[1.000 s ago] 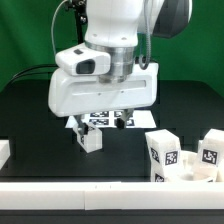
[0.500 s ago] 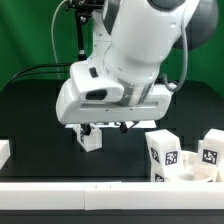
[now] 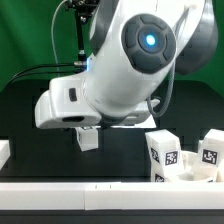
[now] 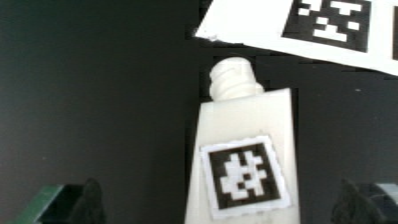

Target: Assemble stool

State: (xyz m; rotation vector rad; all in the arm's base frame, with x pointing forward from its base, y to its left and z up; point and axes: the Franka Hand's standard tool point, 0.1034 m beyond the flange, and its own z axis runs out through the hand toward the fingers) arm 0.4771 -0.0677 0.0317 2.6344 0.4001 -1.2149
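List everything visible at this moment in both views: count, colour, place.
stool leg: one, white, tagged, lying on the black table under the hand, threaded tip toward the marker board
stool legs: two, white, tagged, standing at the exterior view's lower right
marker board: one, white with black tags, flat on the table beyond the lying leg
white block: one, at the exterior view's left edge, partly cut off
white rail: one, along the table's front edge
hand: one, open, fingertips either side of the lying leg, not touching

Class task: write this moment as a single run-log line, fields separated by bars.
arm: low over black table | gripper: open, holding nothing | stool leg: lying between fingertips, untouched | marker board: beyond leg
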